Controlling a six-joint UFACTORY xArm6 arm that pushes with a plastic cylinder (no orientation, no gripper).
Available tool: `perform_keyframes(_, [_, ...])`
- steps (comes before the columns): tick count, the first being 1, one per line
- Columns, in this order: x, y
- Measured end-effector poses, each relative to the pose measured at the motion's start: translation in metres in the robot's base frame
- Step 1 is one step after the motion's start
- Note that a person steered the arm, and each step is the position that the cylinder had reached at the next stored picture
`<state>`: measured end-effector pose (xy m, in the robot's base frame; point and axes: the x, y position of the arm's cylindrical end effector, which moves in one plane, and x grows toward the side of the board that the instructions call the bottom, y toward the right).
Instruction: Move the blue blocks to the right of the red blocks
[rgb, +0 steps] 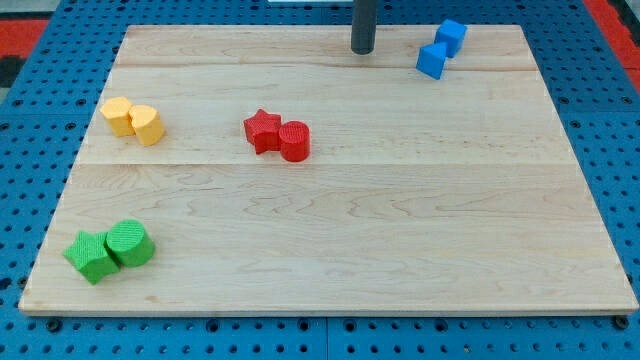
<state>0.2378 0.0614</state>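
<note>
Two blue blocks sit touching near the view's top right: a blue cube (451, 36) and a blue triangular block just below and left of it. A red star (262, 130) and a red cylinder (294, 141) touch each other left of the board's middle. My tip (362, 50) is a dark rod at the view's top centre, left of the blue blocks and apart from them, above and right of the red blocks.
A yellow hexagon-like block (118, 115) and a yellow heart-shaped block touch at the left. Two green blocks (90, 256) (130, 243) touch at the bottom left. The wooden board (400, 240) lies on a blue pegboard.
</note>
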Motion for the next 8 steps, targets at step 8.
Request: perform_keyframes(8, [0.056, 0.163])
